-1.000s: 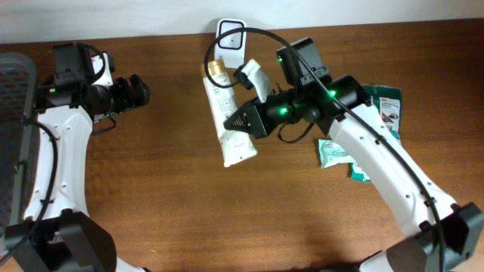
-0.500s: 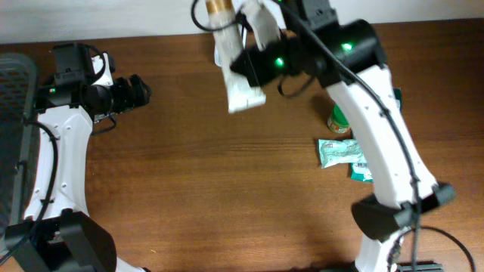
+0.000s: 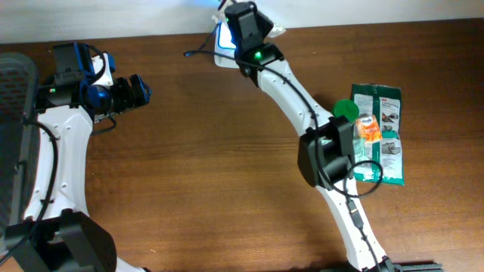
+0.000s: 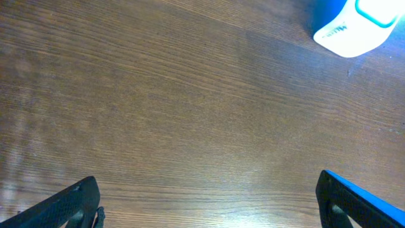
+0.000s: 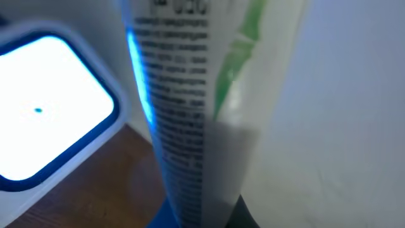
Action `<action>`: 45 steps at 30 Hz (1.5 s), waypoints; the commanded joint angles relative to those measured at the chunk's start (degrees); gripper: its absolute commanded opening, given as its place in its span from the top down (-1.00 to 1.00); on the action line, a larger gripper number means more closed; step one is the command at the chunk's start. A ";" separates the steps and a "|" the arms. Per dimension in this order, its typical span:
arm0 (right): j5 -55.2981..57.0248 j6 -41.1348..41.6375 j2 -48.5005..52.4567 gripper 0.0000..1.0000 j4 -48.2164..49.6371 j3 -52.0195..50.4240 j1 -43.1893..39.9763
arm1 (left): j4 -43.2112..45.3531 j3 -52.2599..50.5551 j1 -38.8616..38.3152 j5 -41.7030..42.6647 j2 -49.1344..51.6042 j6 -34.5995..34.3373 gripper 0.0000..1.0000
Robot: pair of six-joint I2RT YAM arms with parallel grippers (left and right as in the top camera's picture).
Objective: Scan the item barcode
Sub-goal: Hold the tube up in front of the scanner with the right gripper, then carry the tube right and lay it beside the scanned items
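right now your right gripper (image 3: 237, 18) is clenched on the tube (image 5: 190, 126), up at the far edge of the table (image 3: 227, 189), with the arm stretched long from its base to reach there. from the right wrist view you can see the tube close in front of the lens, with black print on white along its left side and a green stripe on its right. a thin blue line of light runs down the printed face. the scanner (image 5: 44, 107) sits just beside the tube on the left, its window lit bright white with a blue rim. whether the tube touches the scanner you cannot tell. in the overhead view the scanner shows as a white block with a blue glow, partly under the gripper head, and the tube is mostly hidden there.

your left gripper (image 4: 205, 180) hangs released over bare wood on the left side of the table, jaws wide apart. only its two dark fingertips (image 4: 76, 202) show at the bottom corners of its wrist view, with the scanner in the top right corner.

on the right side of the table lie green packets (image 3: 386, 113) with a small orange item (image 3: 368, 130) on them and a round green cap (image 3: 345, 109) just beside them. a grey mesh object (image 3: 15, 75) sits at the left edge.
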 commanded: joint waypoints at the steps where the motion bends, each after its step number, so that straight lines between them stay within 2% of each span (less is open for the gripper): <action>1: 3.54 -1.86 2.80 0.92 2.32 1.25 0.35 | 0.13 0.09 0.20 0.44 0.42 0.13 -0.98; 9: 5.18 -1.88 3.63 0.92 0.31 0.98 0.31 | 0.13 0.11 0.20 0.44 0.42 0.13 -0.99; 13: 5.18 -7.23 3.63 0.92 0.17 0.98 0.24 | 0.13 0.11 0.20 0.44 0.42 0.13 -0.98; 28: 4.92 -9.05 1.73 0.92 0.13 1.01 0.42 | 0.13 0.11 0.20 0.44 0.42 0.13 -0.98; 29: 3.32 -6.45 -0.02 0.92 -1.36 1.01 0.42 | 0.13 0.11 0.20 0.42 0.39 0.13 -0.98; 31: -8.00 -0.20 -4.81 0.92 -11.10 1.01 0.37 | 0.13 0.11 0.20 0.44 0.42 0.13 -0.98; 35: -14.38 8.24 -12.35 0.91 -17.40 1.01 0.31 | 0.13 0.11 0.20 0.44 0.42 0.13 -0.98; 37: -19.91 16.02 -17.51 0.92 -24.28 1.01 0.26 | 0.13 0.11 0.20 0.44 0.42 0.13 -0.98; 40: -26.86 26.29 -23.21 0.91 -36.65 1.01 0.24 | 0.13 0.11 0.20 0.44 0.42 0.13 -0.98; 42: -34.62 38.07 -27.87 0.92 -48.48 1.01 0.24 | 0.13 0.09 0.20 0.44 0.42 0.13 -0.98; 45: -40.76 41.55 -31.58 0.92 -60.78 1.03 0.02 | 0.13 0.11 0.20 0.44 0.42 0.13 -0.98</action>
